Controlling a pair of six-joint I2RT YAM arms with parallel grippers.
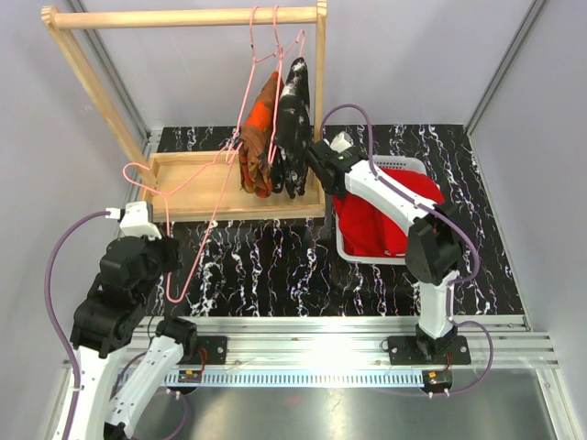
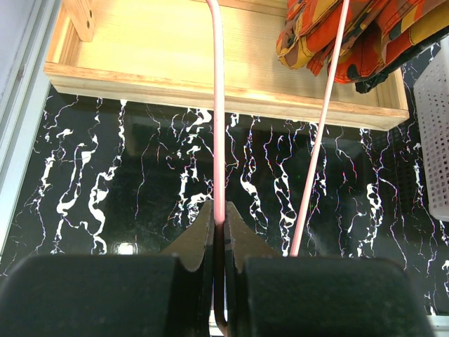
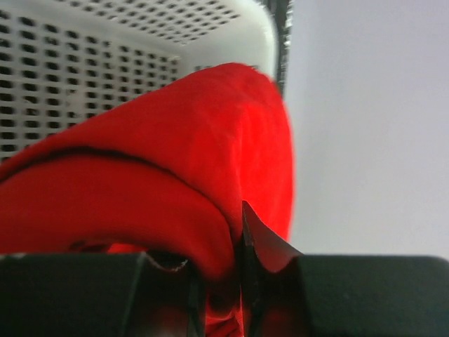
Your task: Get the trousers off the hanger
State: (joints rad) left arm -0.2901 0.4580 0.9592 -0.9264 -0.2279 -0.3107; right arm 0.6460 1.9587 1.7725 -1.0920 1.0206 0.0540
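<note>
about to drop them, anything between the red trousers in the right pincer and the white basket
Nothing visible does: the plain red cloth trousers lie partly inside the white perforated plastic basket, with the right pincer shut on them.

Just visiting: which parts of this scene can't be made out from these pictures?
- Right wrist view: the red trousers cover most of the white basket.
- Left wrist view: the top edge cuts off the orange-brown trousers; the black trousers are barely a sliver.
- Top view: the left arm hides the left claw's grip on the pink hanger.
</note>
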